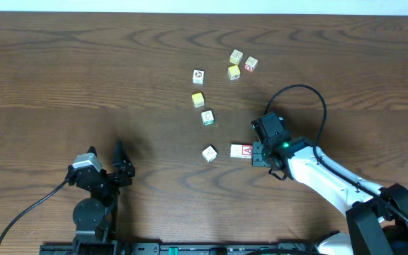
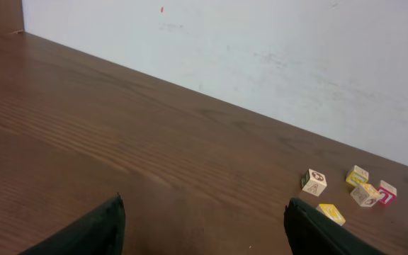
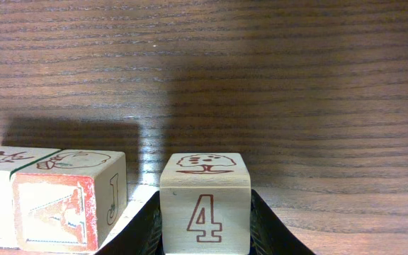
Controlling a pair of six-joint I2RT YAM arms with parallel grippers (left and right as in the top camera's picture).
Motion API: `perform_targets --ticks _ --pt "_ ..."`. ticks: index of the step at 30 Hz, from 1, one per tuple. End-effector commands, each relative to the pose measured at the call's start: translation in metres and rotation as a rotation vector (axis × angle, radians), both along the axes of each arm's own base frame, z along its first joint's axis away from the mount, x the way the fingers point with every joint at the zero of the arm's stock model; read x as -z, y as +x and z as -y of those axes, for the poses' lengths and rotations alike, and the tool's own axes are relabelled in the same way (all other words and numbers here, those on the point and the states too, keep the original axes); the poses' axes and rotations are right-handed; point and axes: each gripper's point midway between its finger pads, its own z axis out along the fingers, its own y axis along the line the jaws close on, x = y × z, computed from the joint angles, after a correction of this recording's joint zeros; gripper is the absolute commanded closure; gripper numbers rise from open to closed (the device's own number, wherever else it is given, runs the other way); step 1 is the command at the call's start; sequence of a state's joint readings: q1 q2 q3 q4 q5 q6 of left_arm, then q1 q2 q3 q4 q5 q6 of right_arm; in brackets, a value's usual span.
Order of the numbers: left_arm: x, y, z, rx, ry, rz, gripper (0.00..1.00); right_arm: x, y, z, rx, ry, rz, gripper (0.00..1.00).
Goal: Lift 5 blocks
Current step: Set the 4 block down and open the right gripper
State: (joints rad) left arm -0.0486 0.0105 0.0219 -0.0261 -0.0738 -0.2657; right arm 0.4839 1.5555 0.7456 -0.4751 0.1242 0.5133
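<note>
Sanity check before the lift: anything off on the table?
Nothing stands out. The blocks lie scattered but flat, none visibly damaged. The right gripper holds the 4 block squarely; the left gripper is open and empty.

The left half of the brown wood-grain worktop (image 1: 55, 78) is free, and the left gripper (image 2: 205, 202) has only bare wood between its wide-spread jaws. Down the middle stands a loose column of obstacles with gaps between them: a white wooden picture cube (image 1: 198, 76), a solid yellow cube (image 1: 198, 99), a green-trimmed cube (image 1: 207, 117) and a nearer white cube (image 1: 210, 153). At the far side a cream picture cube (image 1: 236, 56), a red-marked cream cube (image 1: 251, 64) and a second yellow cube (image 1: 234, 72) crowd together. The right gripper (image 1: 258, 153) has its jaws filled by a cream wooden cube marked 4 (image 3: 205, 205). A red-faced cube (image 3: 55, 212) stands close on its left. The white arm (image 1: 324, 173) and black cable loop (image 1: 323, 106) bar the right side.
</note>
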Motion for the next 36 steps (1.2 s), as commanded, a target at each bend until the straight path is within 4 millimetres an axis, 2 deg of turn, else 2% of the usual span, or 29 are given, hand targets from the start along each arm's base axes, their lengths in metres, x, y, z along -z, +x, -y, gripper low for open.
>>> perform_targets --ticks 1,8,19,20,22,24,25,30,32,36 --pt "0.0171 -0.0011 -0.0027 -0.015 0.003 -0.052 0.28 0.0057 -0.0063 0.0004 0.005 -0.006 -0.023 0.74" --pt "0.0171 -0.0011 -0.0027 -0.015 0.003 -0.052 0.28 0.0055 -0.0055 0.0023 0.008 -0.017 -0.018 0.62" --pt "0.0171 -0.0011 -0.0027 -0.015 0.003 -0.052 0.28 0.0043 -0.0017 0.0041 0.013 -0.028 0.001 0.57" --pt "0.0171 -0.0011 -0.0027 -0.015 0.003 -0.052 0.27 0.0041 -0.0011 0.0036 0.013 -0.026 0.003 0.59" --pt "0.0171 -0.0011 -0.0027 -0.015 0.003 -0.052 0.27 0.0039 -0.0005 0.0034 0.013 -0.025 0.006 0.74" --pt "0.0171 -0.0011 -0.0027 -0.015 0.003 -0.052 0.27 0.0039 -0.0006 0.0033 0.013 -0.024 0.005 0.8" --pt "0.0171 -0.0011 -0.0027 -0.015 0.003 -0.052 0.27 0.004 -0.001 0.003 0.013 -0.023 0.003 0.78" --pt "0.0172 -0.0011 -0.0027 -0.015 0.003 -0.053 0.28 0.0045 -0.0024 0.0035 0.012 -0.025 -0.003 0.52" --pt "0.0171 -0.0011 -0.0027 -0.015 0.003 -0.052 0.27 0.0045 -0.0023 0.0035 0.012 -0.025 -0.003 0.48" --pt "0.0171 -0.0011 -0.0027 -0.015 0.003 -0.052 0.27 0.0045 -0.0024 0.0035 0.012 -0.025 -0.003 0.44"
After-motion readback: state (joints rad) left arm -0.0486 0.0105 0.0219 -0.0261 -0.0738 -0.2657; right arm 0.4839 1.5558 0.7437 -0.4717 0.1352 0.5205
